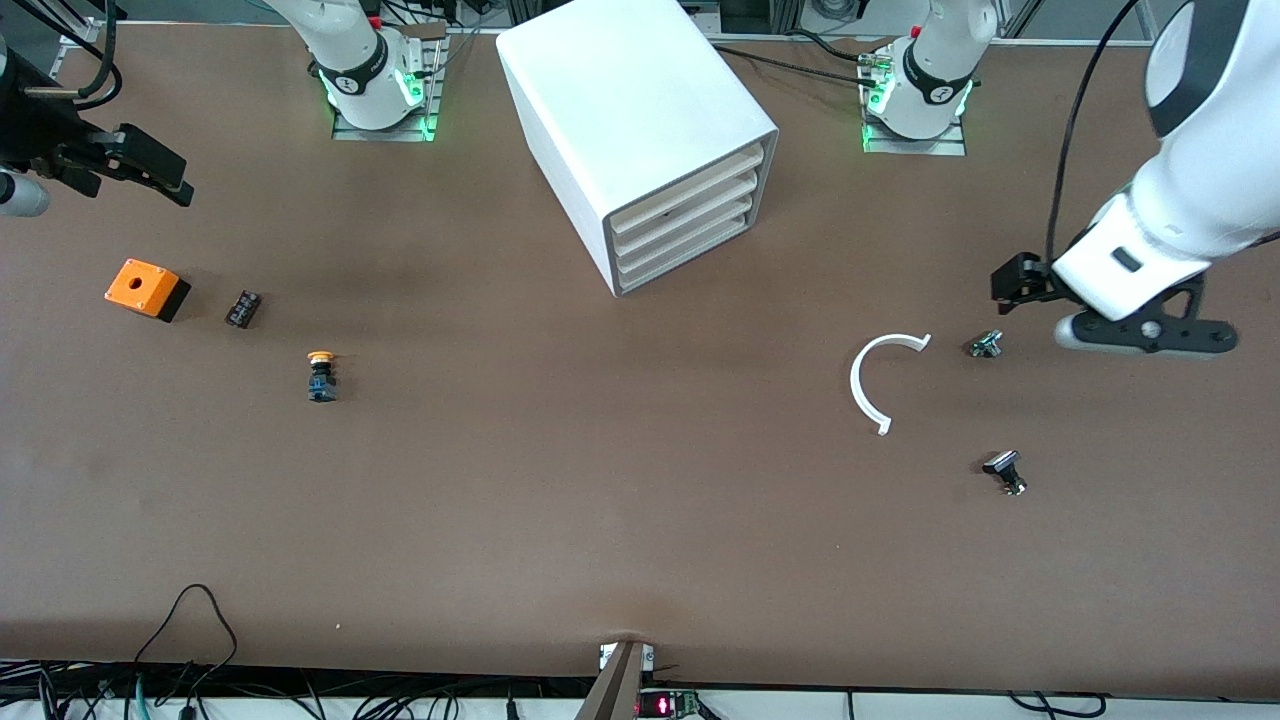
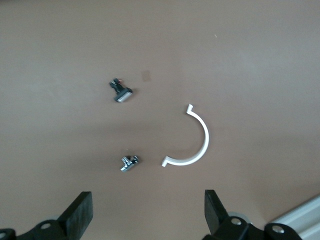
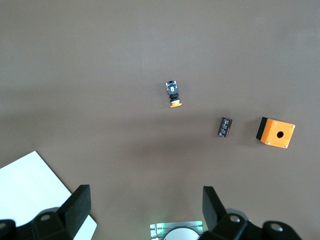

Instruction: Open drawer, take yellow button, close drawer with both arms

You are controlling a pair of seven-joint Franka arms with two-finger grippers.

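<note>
Brown tabletop point(image 1: 640, 520) is carrying everything. White rectangular cabinet point(image 1: 640, 140) is standing between the two arm bases, its four beige-fronted drawers all pushed in; the drawer point(image 1: 690, 185) on top is being kept shut.

Left gripper point(image 1: 1010, 285) is being held in the air over the left arm's end of the tabletop, jaws spread, nothing pinched. Right gripper point(image 1: 150, 165) is being held over the right arm's end, jaws likewise spread and empty.

White half-ring point(image 1: 880, 375) is lying near the left gripper, a small silver piece point(image 1: 986, 345) beside it and a black-capped piece point(image 1: 1005, 470) nearer the front camera.

Orange box with a hole point(image 1: 145, 288) is sitting toward the right arm's end, a small black block point(image 1: 243, 308) beside it.

The button point(image 1: 321, 375) is lying on the open tabletop, nearer the front camera than the block, well apart from the cabinet.
</note>
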